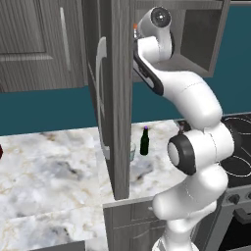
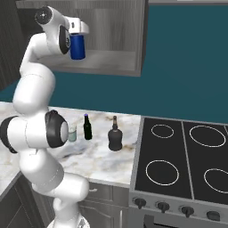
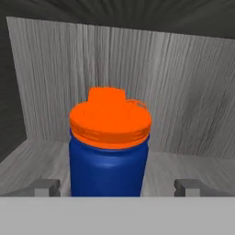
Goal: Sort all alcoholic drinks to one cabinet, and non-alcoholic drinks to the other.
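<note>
Flanking the blue bottle (image 3: 109,156) untouched — the gripper (image 3: 117,187) stands wide open.

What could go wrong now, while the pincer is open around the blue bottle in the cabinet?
1. The pincer is open, its fingertips flanking the blue bottle; pulling back crookedly could tip it.
2. The bottle seems near the cabinet shelf front, so a nudge might drop it onto the counter.
</note>
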